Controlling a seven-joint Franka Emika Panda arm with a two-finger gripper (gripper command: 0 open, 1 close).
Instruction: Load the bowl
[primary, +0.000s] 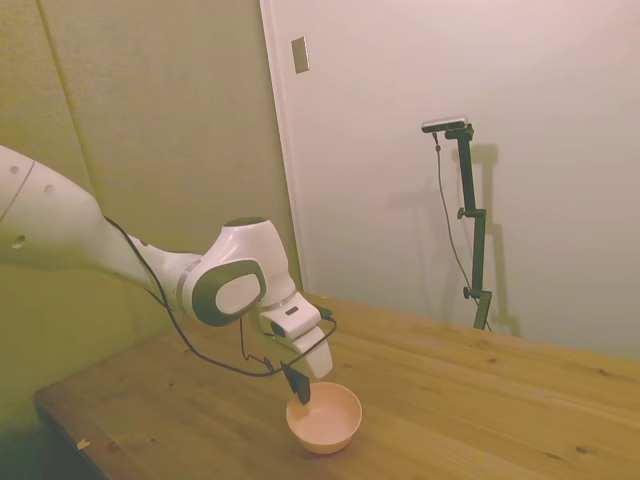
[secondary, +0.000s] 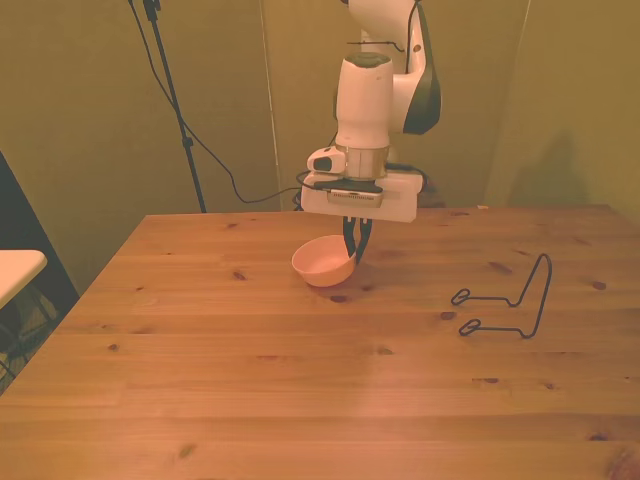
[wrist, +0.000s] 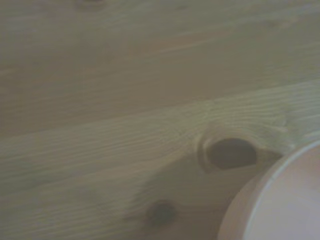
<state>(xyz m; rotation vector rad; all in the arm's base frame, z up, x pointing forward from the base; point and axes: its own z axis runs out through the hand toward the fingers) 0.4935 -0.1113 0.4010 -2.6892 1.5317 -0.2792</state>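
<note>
Front view: claw (secondary: 355, 250) pinches the bowl (secondary: 322, 261) rim, bowl tilted.

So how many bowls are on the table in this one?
1. The pink bowl hangs just off the table from the gripper, whose fingers are shut on its rim, on the front view's left of the wire rack. No others are visible.

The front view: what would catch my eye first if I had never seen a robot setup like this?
Most likely the white arm, whose gripper is shut on the rim of a small pale pink bowl, holding it tilted near the far middle of the wooden table. Next you would notice a thin black wire rack, standing alone toward the front view's right, well apart from the bowl.
</note>
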